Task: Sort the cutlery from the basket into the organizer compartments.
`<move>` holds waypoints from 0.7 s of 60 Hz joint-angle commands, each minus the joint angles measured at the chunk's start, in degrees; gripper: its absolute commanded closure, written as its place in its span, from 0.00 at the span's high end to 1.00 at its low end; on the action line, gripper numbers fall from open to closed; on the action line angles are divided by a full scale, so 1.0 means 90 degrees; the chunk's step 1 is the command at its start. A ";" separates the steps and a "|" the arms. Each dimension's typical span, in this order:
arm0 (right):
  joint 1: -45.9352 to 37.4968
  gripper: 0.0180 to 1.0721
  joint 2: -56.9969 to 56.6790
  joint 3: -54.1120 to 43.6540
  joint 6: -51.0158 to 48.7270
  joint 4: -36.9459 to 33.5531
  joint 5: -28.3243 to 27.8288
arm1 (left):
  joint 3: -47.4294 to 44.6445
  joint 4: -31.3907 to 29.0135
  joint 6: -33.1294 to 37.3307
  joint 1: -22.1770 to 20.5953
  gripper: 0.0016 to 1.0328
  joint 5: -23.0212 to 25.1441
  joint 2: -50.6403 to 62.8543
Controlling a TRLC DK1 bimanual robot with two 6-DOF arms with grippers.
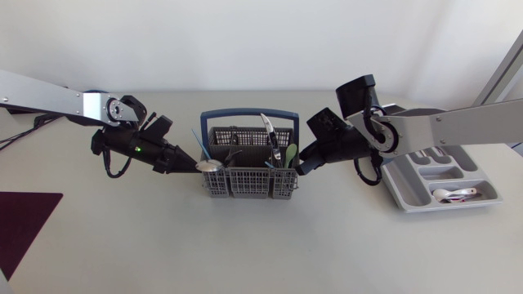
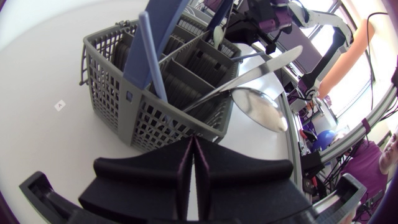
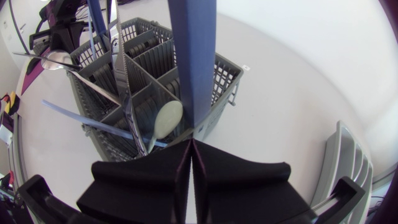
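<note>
The grey basket [image 1: 245, 181] with its blue handle [image 1: 249, 116] stands mid-table with cutlery upright in it. At the basket's left side, the left gripper [image 2: 193, 142] has its fingers pressed together with nothing between them. A metal spoon [image 2: 260, 109] leans out over the basket's left wall, its bowl just ahead of the fingertips (I cannot tell whether they touch). At the basket's right side, the right gripper [image 3: 191, 144] is likewise pressed together and empty, close to the wall. The organizer [image 1: 395, 186] lies well right of the basket, with a white piece [image 1: 454, 194] in one compartment.
</note>
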 commanded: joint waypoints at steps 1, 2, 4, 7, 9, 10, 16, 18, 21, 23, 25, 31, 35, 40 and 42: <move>0.0101 0.05 -0.0057 -0.0019 0.0155 0.0040 -0.0063 | -0.0148 -0.0013 -0.0103 -0.0012 0.03 0.0078 -0.0171; 0.0101 0.05 -0.0086 -0.0058 0.0146 0.0040 -0.0024 | -0.0148 -0.0013 -0.0103 -0.0002 0.03 0.0049 -0.0191; 0.0092 0.05 -0.0155 -0.0146 0.0107 0.0040 0.0054 | -0.0158 -0.0013 -0.0103 0.0018 0.03 0.0029 -0.0210; 0.0072 0.05 -0.0282 -0.0303 0.0048 0.0040 0.0162 | -0.0197 0.0006 -0.0103 0.0105 0.03 0.0000 -0.0288; 0.0062 0.05 -0.0408 -0.0429 0.0019 0.0050 0.0201 | -0.0206 0.0006 -0.0103 0.0164 0.03 0.0000 -0.0347; 0.0062 0.05 -0.0457 -0.0469 0.0009 0.0050 0.0220 | -0.0216 0.0006 -0.0103 0.0193 0.03 -0.0010 -0.0376; 0.0023 0.06 -0.0848 -0.0781 -0.0069 0.0050 0.0357 | -0.0265 0.0045 -0.0103 0.0428 0.03 -0.0010 -0.0601; 0.0023 0.07 -0.0994 -0.0888 -0.0079 0.0050 0.0406 | -0.0265 0.0065 -0.0113 0.0496 0.06 -0.0010 -0.0660; 0.0013 0.13 -0.1199 -0.1015 -0.0099 0.0050 0.0435 | -0.0255 0.0104 -0.0171 0.0564 0.10 -0.0010 -0.0728; 0.0013 0.15 -0.1317 -0.1084 -0.0108 0.0040 0.0445 | -0.0265 0.0143 -0.0220 0.0603 0.10 -0.0010 -0.0777; 0.0013 0.16 -0.1444 -0.1152 -0.0108 0.0001 0.0455 | -0.0265 0.0202 -0.0288 0.0623 0.12 -0.0010 -0.0835; 0.0013 0.26 -0.1815 -0.1299 -0.0099 -0.0116 0.0474 | -0.0284 0.0465 -0.0591 0.0652 0.14 -0.0020 -0.1021; 0.0013 0.38 -0.2069 -0.1367 -0.0099 -0.0253 0.0523 | -0.0333 0.0866 -0.0992 0.0652 0.16 -0.0078 -0.1167; 0.0072 0.48 -0.2371 -0.1435 -0.0069 -0.0429 0.0543 | -0.0382 0.1373 -0.1470 0.0613 0.17 -0.0186 -0.1285; 0.0092 0.49 -0.2479 -0.1465 -0.0059 -0.0477 0.0552 | -0.0382 0.1530 -0.1656 0.0584 0.17 -0.0225 -0.1314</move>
